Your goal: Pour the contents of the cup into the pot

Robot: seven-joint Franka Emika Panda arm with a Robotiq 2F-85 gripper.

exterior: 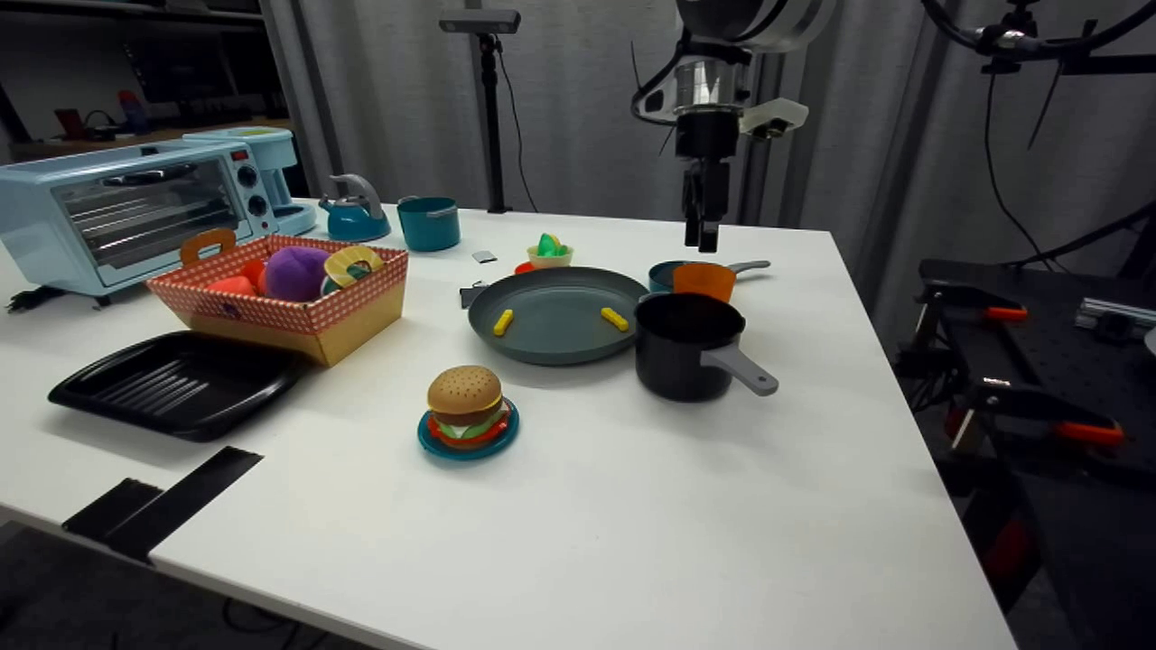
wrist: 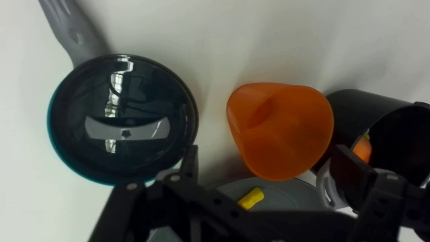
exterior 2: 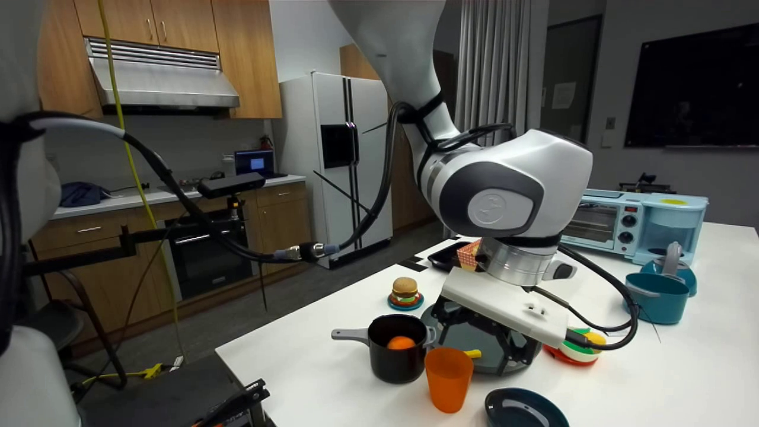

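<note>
The orange cup (exterior: 706,281) stands upright on the table beside the black pot (exterior: 686,357). In an exterior view the pot hides its lower part; it shows whole in an exterior view (exterior 2: 449,379). In the wrist view I look into the cup (wrist: 285,131) and see nothing loose inside. The pot (exterior 2: 394,363) has a grey side handle and holds a round orange piece (exterior 2: 401,343), partly seen in the wrist view (wrist: 362,149). My gripper (exterior: 703,236) is open and empty above the cup. In the wrist view its fingers (wrist: 270,163) are spread, the cup's rim showing between them.
A small teal pan (wrist: 124,117) with a grey handle is close by the cup. The wide grey-green pan (exterior: 560,316) with yellow pieces adjoins the pot. A burger on a plate (exterior: 467,411), a basket (exterior: 298,316) and a black tray (exterior: 181,388) stand farther off.
</note>
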